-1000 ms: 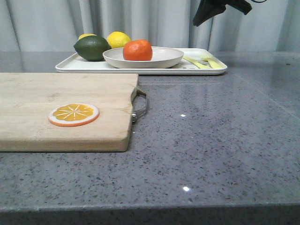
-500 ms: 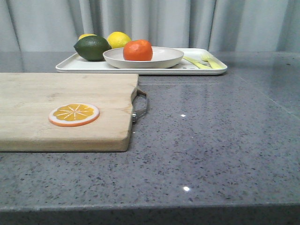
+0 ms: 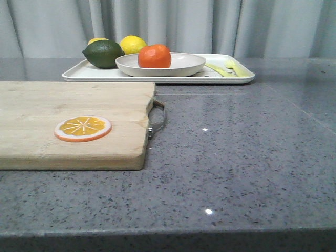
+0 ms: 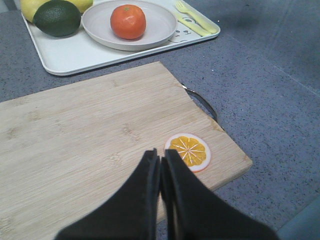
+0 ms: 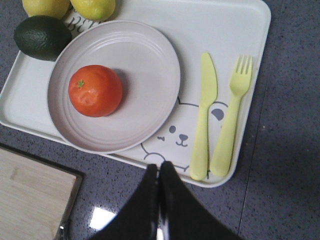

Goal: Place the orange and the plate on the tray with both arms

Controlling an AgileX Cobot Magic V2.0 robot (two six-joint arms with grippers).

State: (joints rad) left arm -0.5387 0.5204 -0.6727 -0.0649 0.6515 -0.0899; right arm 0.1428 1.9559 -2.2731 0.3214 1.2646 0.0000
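From where I sit the table [image 3: 252, 157] carries two big things: the wooden cutting board [image 3: 68, 123] near me on the left, and the tray [image 3: 79, 73] at the far edge, its long axis running left to right across my front view. On that tray the plate [image 3: 184, 67] already rests, roughly at the middle, and the orange [image 3: 154, 56] sits inside the plate — so I judge the placing done, with nothing left to carry. The relation I care about now is where these lie from each pincer. The right pincer [image 5: 159, 172] hangs above the near rim of the tray [image 5: 250, 30], fingers pressed together and holding nothing; the plate [image 5: 145, 65] and the orange [image 5: 95, 90] lie just past its tips, away from the robot, so this arm is clearly the nearer one. The left pincer [image 4: 161, 165] is also closed and empty, hovering over the cutting board [image 4: 75, 145] close to the orange slice [image 4: 188, 151], with the tray [image 4: 75, 57], plate [image 4: 155, 35] and orange [image 4: 128, 21] well apart from it, farther out. If anything needed nudging I would use the right arm. Beside the plate lie a pale yellow knife [image 5: 204, 115] and fork [image 5: 232, 115]; a dark green avocado [image 5: 42, 37] and lemons [image 5: 95, 7] crowd the tray's other end — touching none of the task's pieces as far as I can tell.
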